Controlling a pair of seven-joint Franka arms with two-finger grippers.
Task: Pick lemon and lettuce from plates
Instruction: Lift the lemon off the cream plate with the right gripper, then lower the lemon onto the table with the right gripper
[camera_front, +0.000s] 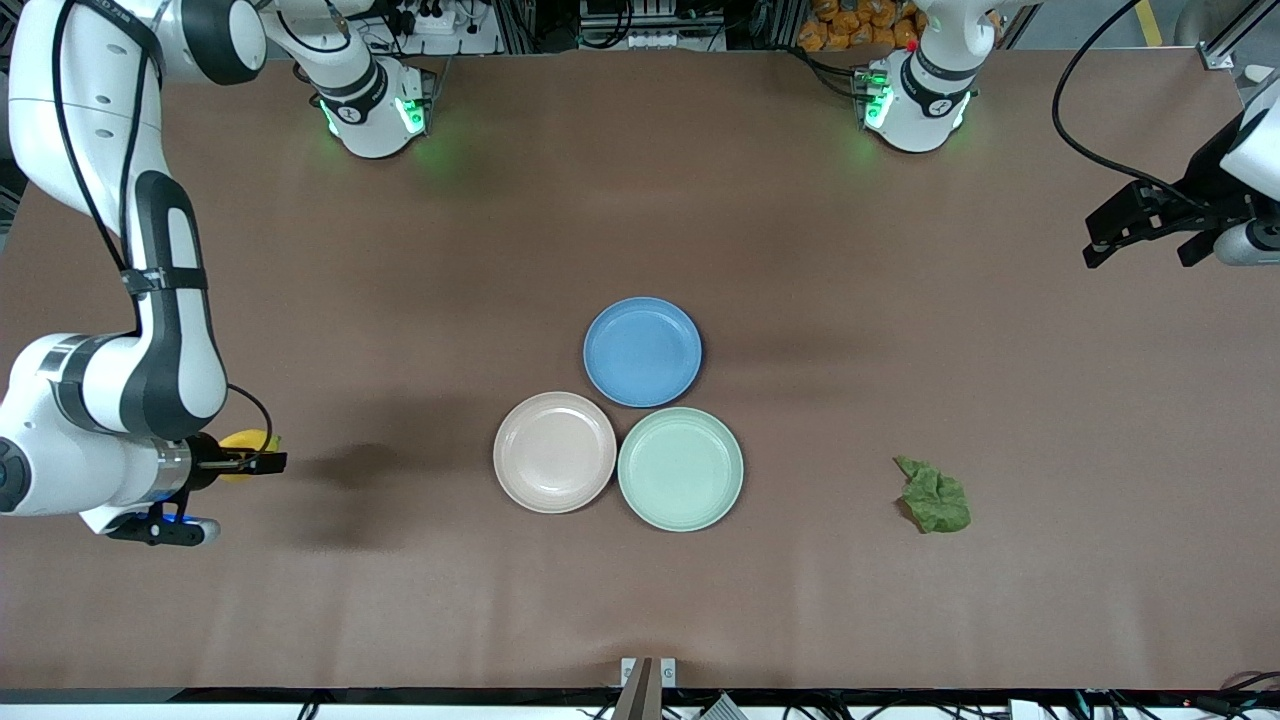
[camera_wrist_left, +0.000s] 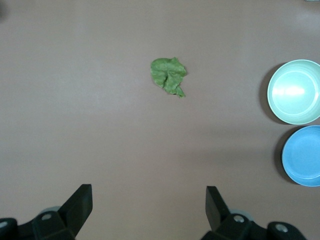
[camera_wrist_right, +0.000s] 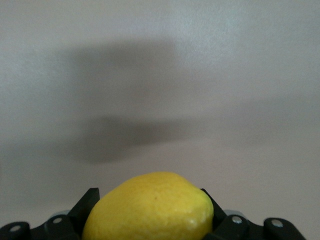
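Lettuce (camera_front: 935, 496) is lying off the empty plates (camera_front: 554, 452); my right gripper (camera_front: 258, 461) is clamping the lemon (camera_front: 243, 441), my left gripper (camera_front: 1140, 228) is waiting, spread apart.

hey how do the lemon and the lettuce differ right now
The lemon is smooth and yellow; the lettuce is green and crumpled. The lemon is held in the shut right gripper; the lettuce lies loose on the table, with the open left gripper above it. Neither sits on a plate.

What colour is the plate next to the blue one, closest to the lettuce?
Pale mint green plate; the front view shows it best.
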